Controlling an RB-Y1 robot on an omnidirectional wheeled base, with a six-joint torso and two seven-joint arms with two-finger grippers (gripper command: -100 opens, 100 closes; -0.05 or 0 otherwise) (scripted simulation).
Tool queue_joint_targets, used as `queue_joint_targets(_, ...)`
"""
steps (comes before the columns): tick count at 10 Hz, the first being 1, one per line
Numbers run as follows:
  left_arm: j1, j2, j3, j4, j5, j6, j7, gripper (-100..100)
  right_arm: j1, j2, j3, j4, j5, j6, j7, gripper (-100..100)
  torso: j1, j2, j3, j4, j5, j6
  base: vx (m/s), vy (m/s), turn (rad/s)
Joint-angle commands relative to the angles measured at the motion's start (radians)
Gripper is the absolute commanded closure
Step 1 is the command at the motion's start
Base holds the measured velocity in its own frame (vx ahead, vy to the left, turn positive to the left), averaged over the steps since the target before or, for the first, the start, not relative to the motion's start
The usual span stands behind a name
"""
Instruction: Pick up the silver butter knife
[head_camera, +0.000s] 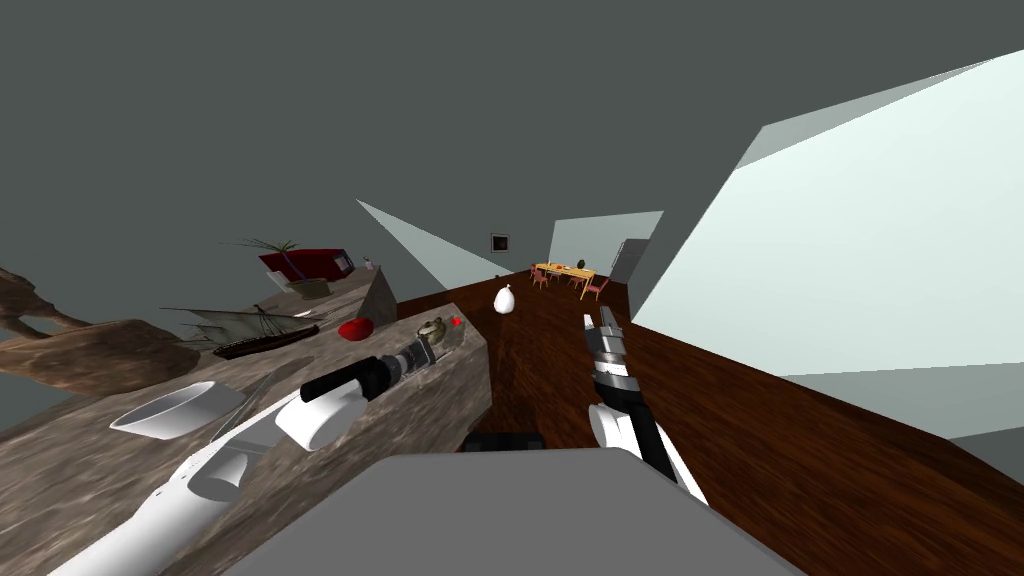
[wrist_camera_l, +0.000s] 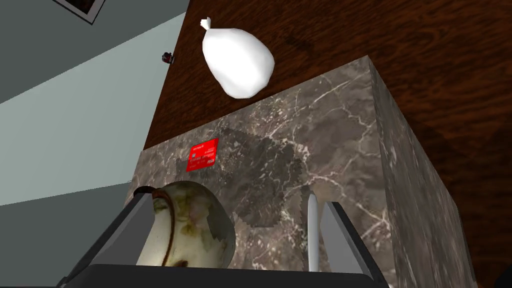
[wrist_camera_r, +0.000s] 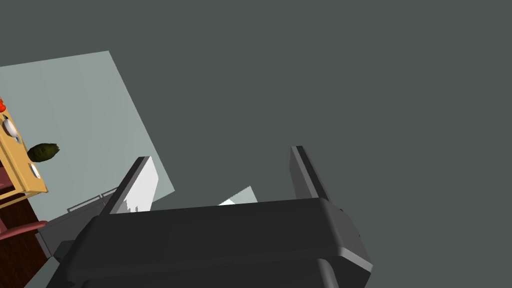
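blocked: pot between fingers | free: marble top ahead

Home interior, open-plan living and dining: marble counter bearing model ship and white bowl; red box-shaped appliance; yellow dining table with chairs; dark wood floor.

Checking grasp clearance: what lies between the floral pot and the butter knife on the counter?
In the left wrist view, bare marble counter separates the floral pot from the butter knife. Both show between the open left gripper's fingers.

Grey walls enclose a dark wood floor and marble counter.
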Motion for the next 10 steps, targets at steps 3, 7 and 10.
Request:
queue_joint_targets(3,0.0,0.085,0.0,0.029,0.092,0.102,0.058,-100,0.0,0.0,0.0,0.0,0.0,0.0,0.0,0,0.0,0.001,0.0,0.0,0.0,0.0,0.048,-0.02,-0.014)
queue_joint_targets(7,0.005,0.161,0.002,0.059,0.181,0.189,0.102,-100,0.0,0.0,0.0,0.0,0.0,0.0,0.0,0,0.0,0.001,0.0,0.0,0.0,0.0,0.047,-0.021,-0.023)
queue_joint_targets(10,0.009,0.197,0.003,0.075,0.224,0.239,0.12,-100,0.0,0.0,0.0,0.0,0.0,0.0,0.0,0,0.0,0.001,0.001,0.0,0.0,0.0,0.038,-0.016,-0.026)
